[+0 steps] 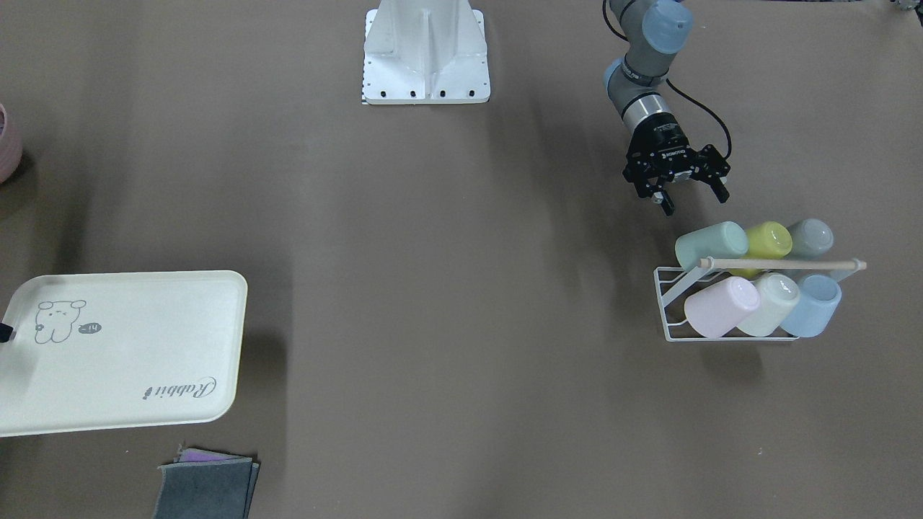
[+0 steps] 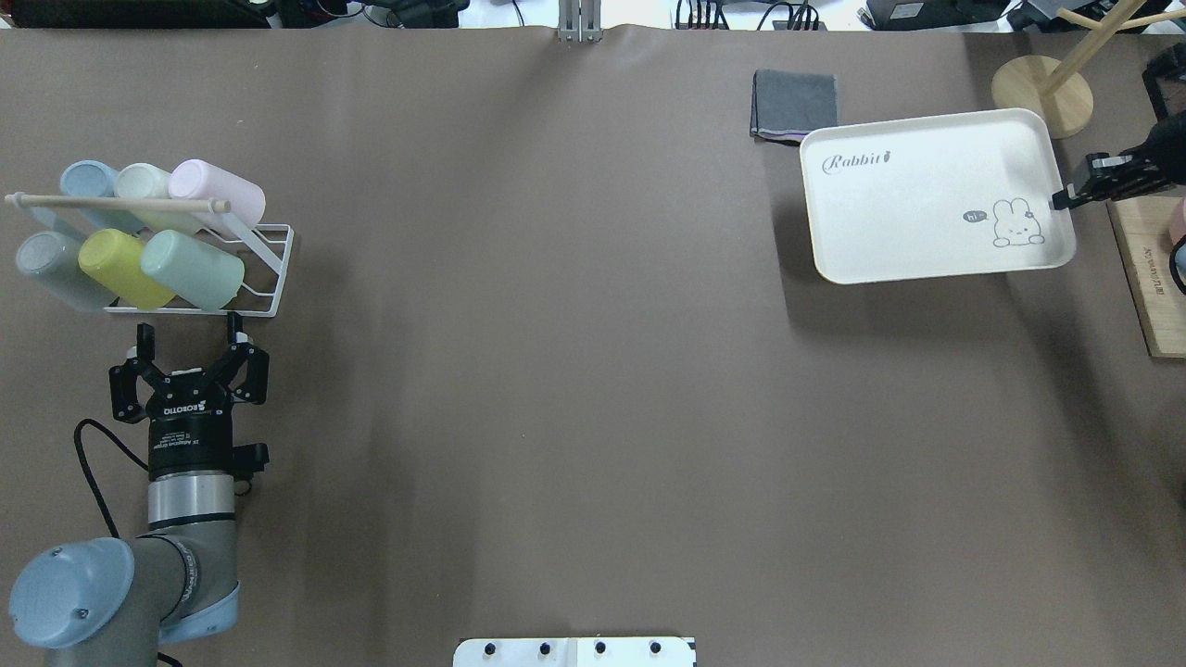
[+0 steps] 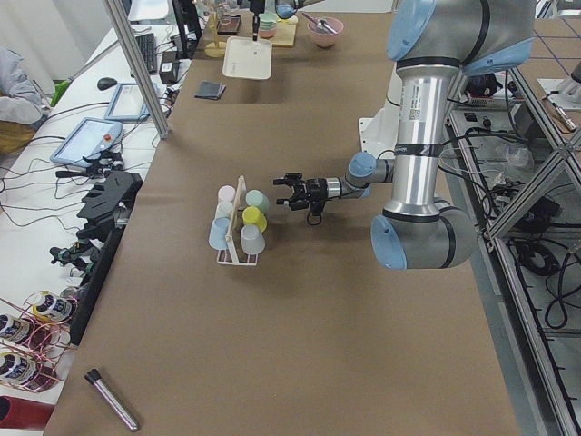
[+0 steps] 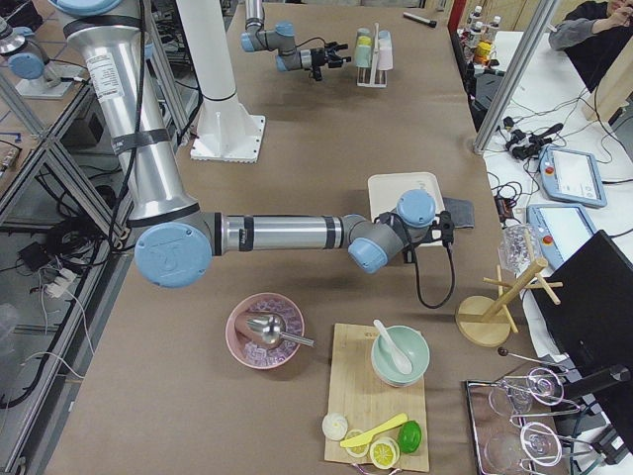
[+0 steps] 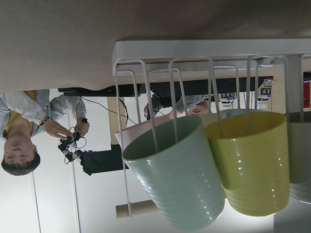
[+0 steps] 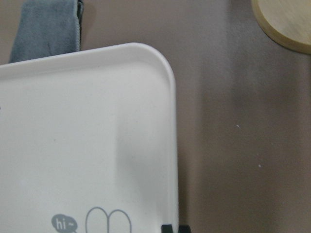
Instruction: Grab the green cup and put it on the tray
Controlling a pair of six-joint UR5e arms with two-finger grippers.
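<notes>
The pale mint-green cup hangs upside down, tilted, in the near row of a white wire rack, at the row's right end. It also shows in the front view and is large in the left wrist view, side toward the camera. My left gripper is open and empty, just short of the rack and in line with that cup. The cream tray is at the far right and seems raised off the table. My right gripper is shut on its right rim.
The rack also holds a lime cup, a grey cup and pink, cream and blue cups behind a wooden bar. A folded grey cloth lies beside the tray. A wooden stand and a cutting board are at the right edge.
</notes>
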